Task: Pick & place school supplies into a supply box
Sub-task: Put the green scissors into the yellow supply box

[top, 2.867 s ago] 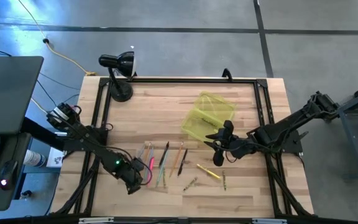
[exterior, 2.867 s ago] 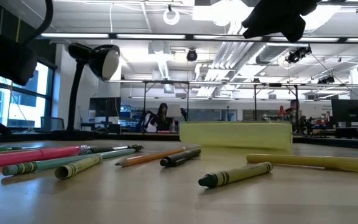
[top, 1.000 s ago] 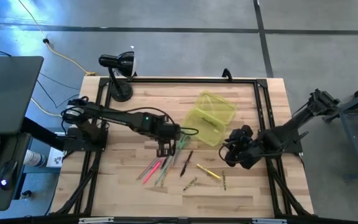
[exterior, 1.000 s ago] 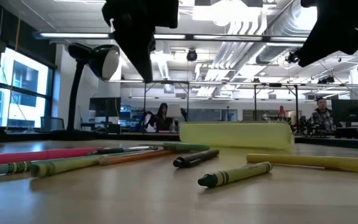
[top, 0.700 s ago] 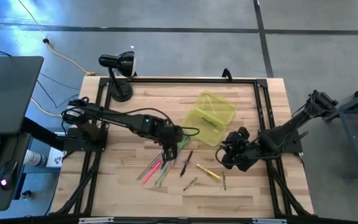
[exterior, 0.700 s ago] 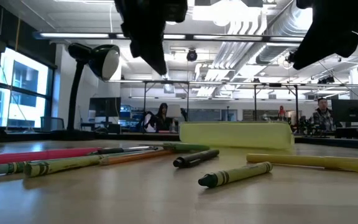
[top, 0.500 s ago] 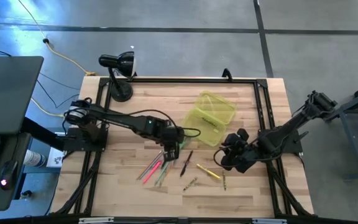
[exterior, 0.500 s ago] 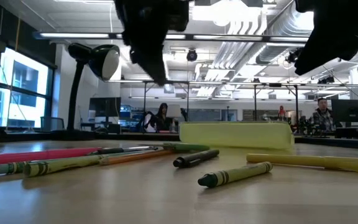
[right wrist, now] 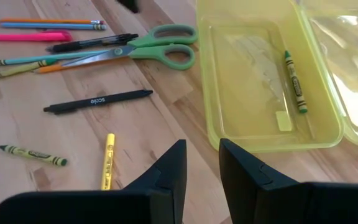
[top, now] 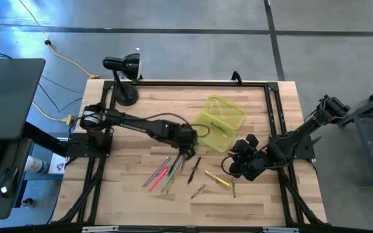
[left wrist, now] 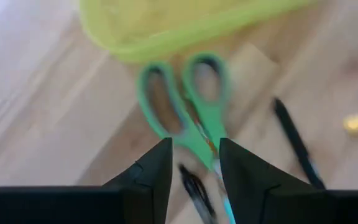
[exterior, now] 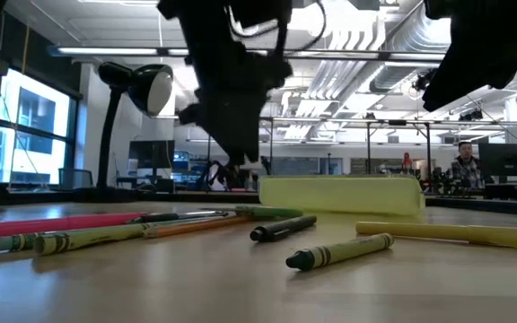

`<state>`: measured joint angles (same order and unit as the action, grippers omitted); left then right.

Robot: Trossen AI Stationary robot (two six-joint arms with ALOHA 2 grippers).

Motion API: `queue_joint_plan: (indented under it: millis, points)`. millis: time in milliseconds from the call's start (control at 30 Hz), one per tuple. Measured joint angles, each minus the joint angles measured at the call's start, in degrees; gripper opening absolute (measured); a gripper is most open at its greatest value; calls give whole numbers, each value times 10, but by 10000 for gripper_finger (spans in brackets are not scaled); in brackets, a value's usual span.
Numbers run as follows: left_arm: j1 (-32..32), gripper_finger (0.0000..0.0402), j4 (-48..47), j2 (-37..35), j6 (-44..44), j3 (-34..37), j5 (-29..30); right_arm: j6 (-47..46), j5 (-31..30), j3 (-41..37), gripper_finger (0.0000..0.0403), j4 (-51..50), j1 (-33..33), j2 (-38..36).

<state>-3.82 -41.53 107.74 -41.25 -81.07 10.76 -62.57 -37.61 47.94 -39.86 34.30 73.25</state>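
The left hand (left wrist: 191,163) stands open over the green scissors (left wrist: 188,102) beside the supply box (right wrist: 266,81). The right wrist view shows a crayon (right wrist: 294,81) inside; the right hand (right wrist: 201,165) is half open, empty.

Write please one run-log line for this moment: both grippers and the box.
left gripper: open, above green-handled scissors | right gripper: open, waiting beside translucent yellow-green plastic box | box: lid open, one green crayon inside
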Motion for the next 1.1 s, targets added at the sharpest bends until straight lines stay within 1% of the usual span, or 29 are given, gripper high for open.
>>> queue_joint_plan:
  millis: [67,100,133,200,267,467,800,900,1000,1100]
  points:
    - [15,155,-8,4,-11,3,-1,0,0,0,73,0,0,0]
    - [22,152,8,11,-13,1,-1,0,0,0,73,0,0,0]
    - [28,150,19,16,-13,0,-5,0,0,0,73,1,0,0]
    - [38,146,8,29,-13,1,-21,0,0,0,73,1,0,0]
    - [42,142,26,45,-11,1,-30,0,2,0,73,2,2,0]
    - [42,134,23,78,-11,2,-35,0,4,0,73,3,2,0]
    - [42,131,25,92,-10,0,-11,0,4,0,73,7,2,0]
    - [41,129,26,92,9,1,-1,0,4,0,73,7,2,0]
    - [42,111,29,93,23,1,1,-3,3,0,73,7,2,0]
    - [41,65,32,98,24,0,3,-3,3,0,73,7,2,0]
